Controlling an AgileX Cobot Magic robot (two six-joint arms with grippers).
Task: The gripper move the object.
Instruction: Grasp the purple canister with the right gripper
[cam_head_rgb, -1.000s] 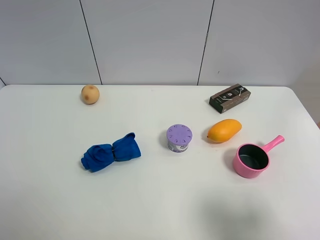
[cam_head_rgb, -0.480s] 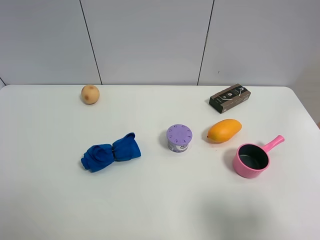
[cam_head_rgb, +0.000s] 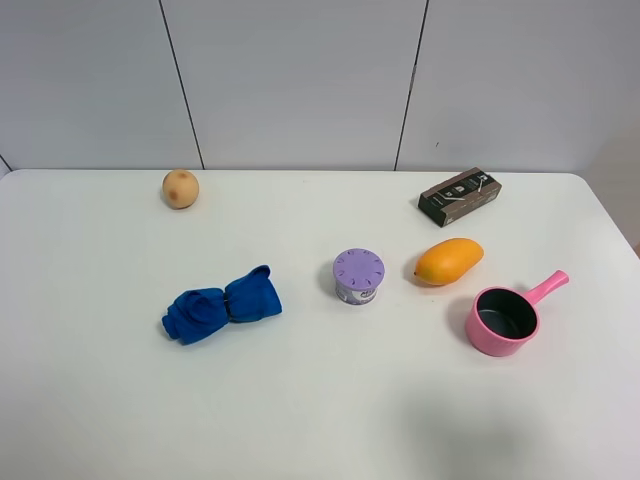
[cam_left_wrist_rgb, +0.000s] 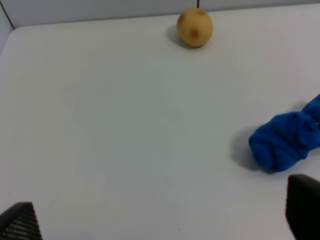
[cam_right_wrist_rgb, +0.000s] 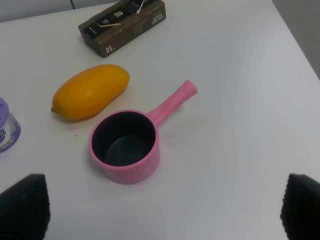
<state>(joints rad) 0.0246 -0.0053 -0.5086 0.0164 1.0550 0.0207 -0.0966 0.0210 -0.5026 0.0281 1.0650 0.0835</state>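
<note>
The object, a small squat round container (cam_head_rgb: 358, 276) with a lilac slotted lid and a white-and-purple side, stands upright near the middle of the white table. Its edge also shows in the right wrist view (cam_right_wrist_rgb: 7, 131). Neither arm shows in the exterior high view. My left gripper (cam_left_wrist_rgb: 160, 220) is open and empty, with only its black fingertips (cam_left_wrist_rgb: 20, 224) in view over bare table. My right gripper (cam_right_wrist_rgb: 162, 207) is open and empty, with its black fingertips (cam_right_wrist_rgb: 24, 204) wide apart above the table, short of the pink saucepan and away from the container.
An orange mango (cam_head_rgb: 449, 260) lies right of the container, and a pink saucepan (cam_head_rgb: 503, 320) stands nearer the front. A dark box (cam_head_rgb: 459, 196) lies at the back right. A blue cloth (cam_head_rgb: 221, 305) lies to the left, and a round tan fruit (cam_head_rgb: 181, 188) sits at the back left.
</note>
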